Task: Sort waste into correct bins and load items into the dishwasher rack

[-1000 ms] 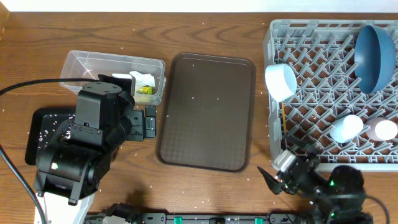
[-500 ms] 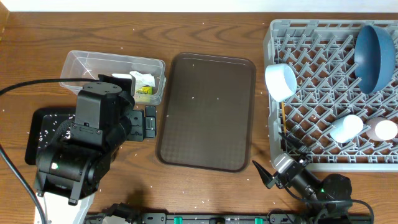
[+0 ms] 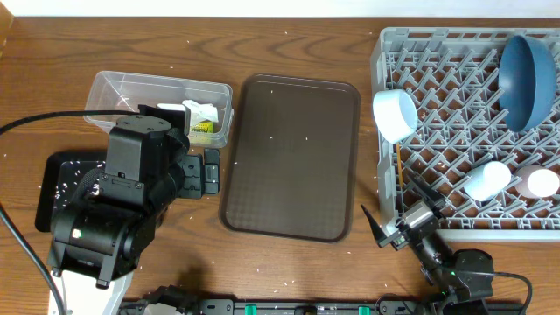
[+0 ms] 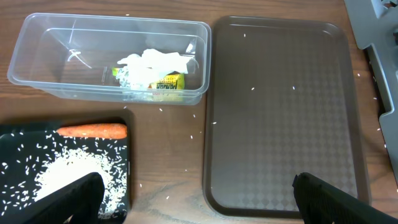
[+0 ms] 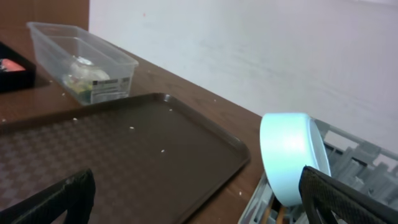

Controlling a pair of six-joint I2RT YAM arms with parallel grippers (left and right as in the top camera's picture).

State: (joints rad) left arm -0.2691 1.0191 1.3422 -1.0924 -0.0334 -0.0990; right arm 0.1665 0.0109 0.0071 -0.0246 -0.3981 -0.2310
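Note:
The clear tub (image 4: pixel 37 68) holds the white tissue (image 4: pixel 155 62) and the green-and-silver wrapper (image 4: pixel 166 83). The black tray (image 4: pixel 127 155) holds the carrot (image 4: pixel 93 131) and rice (image 4: pixel 65 174); no brown food lump shows. The grey rack (image 3: pixel 455 226) holds the blue plate (image 3: pixel 528 79), the white bowl (image 3: pixel 395 114), two cups (image 3: pixel 487 179) (image 3: pixel 541 182) and the chopsticks (image 3: pixel 398 171). My left gripper (image 4: pixel 199 205) is open and empty above the table between the black tray and the brown tray. My right gripper (image 5: pixel 199 205) is open and empty by the rack's front-left corner (image 3: pixel 389 232), facing the bowl (image 5: pixel 289 155).
The dark brown serving tray (image 3: pixel 293 157) lies between the tub and the rack, bare except for a few rice grains. Loose grains dot the wooden table (image 3: pixel 289 262). My left arm covers much of the black tray (image 3: pixel 52 171) in the overhead view.
The right arm has moved slightly away from the table's front edge, and its gripper is still next to the rack's front-left corner. The left arm has not moved.

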